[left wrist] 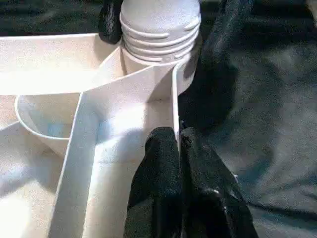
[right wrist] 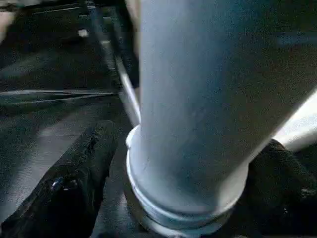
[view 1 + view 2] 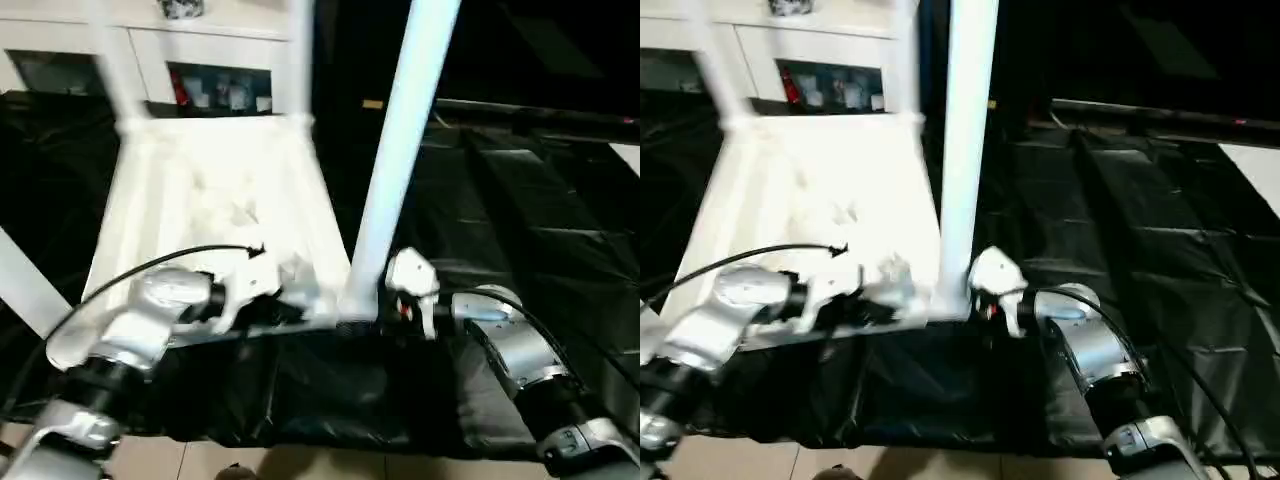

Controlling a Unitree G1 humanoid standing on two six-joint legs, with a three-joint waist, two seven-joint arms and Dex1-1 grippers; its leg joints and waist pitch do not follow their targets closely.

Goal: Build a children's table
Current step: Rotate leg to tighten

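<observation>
**Table top upside down on the bench, a leg standing in its near corner**

The black-draped bench (image 3: 520,250) stretches across everything in front of me, its near edge just past my forearms. On its left half lies the children's table (image 3: 215,190), flipped so the ribbed underside faces up; its near edge runs close to the bench's near edge, and its far edge points toward a white cabinet (image 3: 160,55) behind the bench.

Four white legs rise from the top's corners. The near right leg (image 3: 400,140) is the tallest thing before me, leaning a little to the right as it climbs out of the corner socket (image 1: 158,59). My left wrist view shows its ridged lower end sitting in that socket. Two more legs stand at the far corners, the far left leg (image 3: 112,60) and the far right leg (image 3: 296,55), and the near left leg (image 3: 25,285) slants off toward the bench's left edge.

My right pincer (image 2: 168,198) sits at the foot of the near right leg, its black fingers (image 2: 74,183) standing wide on either side of the tube; I cannot tell whether they touch it. My left pincer (image 1: 179,163) is pinched narrow on the rim wall of the table top, just beside that same socket, one finger inside the rim and one outside.

A black cable (image 3: 170,260) arcs over my left wrist above the white ribbing.
</observation>
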